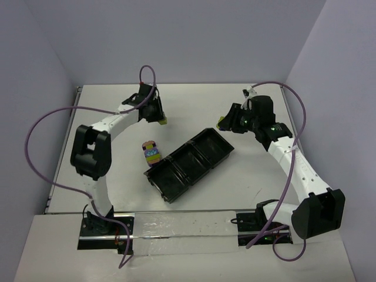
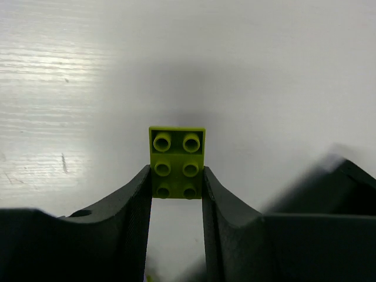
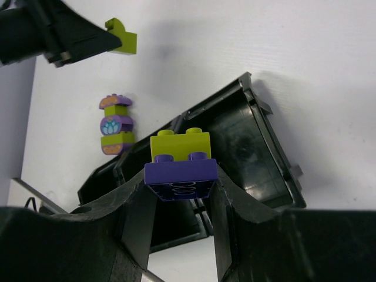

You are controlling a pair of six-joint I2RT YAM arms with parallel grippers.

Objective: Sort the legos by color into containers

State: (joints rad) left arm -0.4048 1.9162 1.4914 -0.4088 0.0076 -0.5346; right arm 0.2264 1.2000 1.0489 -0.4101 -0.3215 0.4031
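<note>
Lego pair [image 3: 181, 158] is sitting clamped in your right gripper [image 3: 181, 179], near the far-right compartment [image 1: 212, 144] of the tray [image 1: 157, 188]. Left gripper [image 2: 176, 176] is pinching a green lego [image 2: 176, 144], farther off.

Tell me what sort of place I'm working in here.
Probably a robotics lab test cell: a white table boxed in by plain pale walls, holding a black tray and a lego stack.
</note>
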